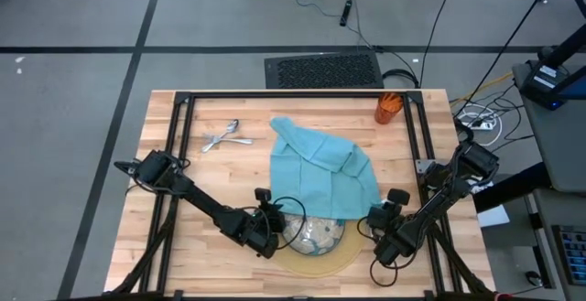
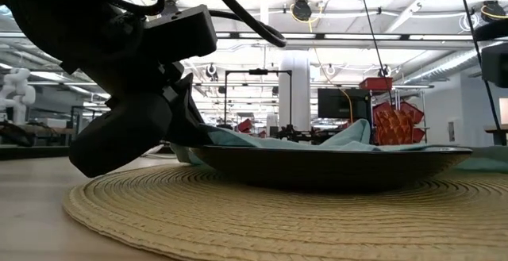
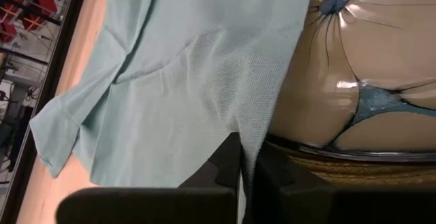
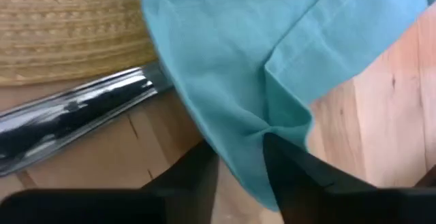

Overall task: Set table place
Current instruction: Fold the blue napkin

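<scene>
Fork and spoon (image 1: 222, 136) are noted at the left rear of the table (image 1: 156, 164), untouched.

Left gripper (image 1: 265, 232) is set low at the near left rim of the glass bowl (image 1: 316, 235). In the left wrist view its jaws are seen drawn together on a corner of the teal napkin (image 3: 177, 81), the cloth hanging in a thin fold between the pads.

At centre, the napkin is spread from mid-table down over the bowl, which sits on the round woven mat (image 2: 238, 213) at the near edge. The napkin is judged light, limp and prone to bunching; corners or hems are the best hold. The bowl is judged rigid, smooth and breakable, so dragging cloth over it should be kept gentle.

Right gripper (image 1: 383, 228) is placed at the napkin's near right corner, beside the mat. Its jaws are partly apart with the hem lying between them; a firm grip cannot be confirmed. A knife (image 4: 75, 108) lies just beside.

An orange cup (image 1: 388, 107) stands at the right rear.
</scene>
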Robot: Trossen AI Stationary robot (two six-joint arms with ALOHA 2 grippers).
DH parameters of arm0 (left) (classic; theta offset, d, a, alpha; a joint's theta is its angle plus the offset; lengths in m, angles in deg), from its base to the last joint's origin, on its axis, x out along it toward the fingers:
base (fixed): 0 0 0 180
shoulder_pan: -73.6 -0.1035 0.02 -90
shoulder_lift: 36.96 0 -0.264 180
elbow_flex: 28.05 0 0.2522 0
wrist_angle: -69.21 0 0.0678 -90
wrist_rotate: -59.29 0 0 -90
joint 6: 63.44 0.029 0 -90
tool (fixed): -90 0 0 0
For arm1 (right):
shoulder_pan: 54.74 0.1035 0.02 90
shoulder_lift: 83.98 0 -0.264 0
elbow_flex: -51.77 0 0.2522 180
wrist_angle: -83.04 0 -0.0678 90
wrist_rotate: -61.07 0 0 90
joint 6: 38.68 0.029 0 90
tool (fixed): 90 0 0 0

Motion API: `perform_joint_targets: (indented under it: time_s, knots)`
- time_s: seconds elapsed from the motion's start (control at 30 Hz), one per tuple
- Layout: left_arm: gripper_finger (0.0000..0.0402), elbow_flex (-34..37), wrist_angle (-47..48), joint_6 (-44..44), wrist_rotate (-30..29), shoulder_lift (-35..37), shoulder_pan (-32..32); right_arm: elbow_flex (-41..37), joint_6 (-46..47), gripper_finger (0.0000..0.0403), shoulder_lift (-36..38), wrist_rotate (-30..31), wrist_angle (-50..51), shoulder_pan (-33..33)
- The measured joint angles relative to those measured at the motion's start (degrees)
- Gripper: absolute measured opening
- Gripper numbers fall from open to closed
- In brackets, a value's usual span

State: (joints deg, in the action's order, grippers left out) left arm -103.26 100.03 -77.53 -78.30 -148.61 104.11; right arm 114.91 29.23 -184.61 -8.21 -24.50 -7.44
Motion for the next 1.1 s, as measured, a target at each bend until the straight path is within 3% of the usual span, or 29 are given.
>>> perform_joint_targets:
  time_s: [0.17, 0.23, 0.43, 0.67, 0.93, 1.03, 1.1]
  knots:
    - [0.0, 0.0, -0.01, 0.0, 0.0, 0.0, 0.0, -0.06, 2.42, 0.0016, -0.81, 1.96, -1.83, 0.31]
    - [0.0, 0.0, 0.0, 0.02, 0.0, 0.0, -0.02, -0.06, 4.38, 0.0005, -0.95, 3.83, -2.02, 0.72]
    - [0.0, 0.0, 0.28, 1.25, -2.43, 0.05, 0.13, 1.71, 8.17, 0.0, -1.25, 8.27, -1.89, 1.46]
    - [0.0, 0.04, 4.28, 1.58, -6.17, 4.72, 0.66, 9.51, 5.13, 0.0, -1.15, 11.39, 4.88, 1.23]
    - [0.0, -0.81, 10.84, 7.84, -12.41, 17.28, 1.59, 26.75, 1.64, 0.0, -1.04, 18.37, 22.91, 1.08]
    - [0.0, -2.83, 13.21, 13.86, -16.4, 22.13, 1.88, 34.42, 1.43, 0.0, -0.95, 22.49, 31.62, 0.98]
    - [0.0, -4.85, 14.21, 19.08, -18.93, 25.38, 1.9, 37.96, -3.45, 0.0, 0.24, 25.55, 30.63, 0.17]
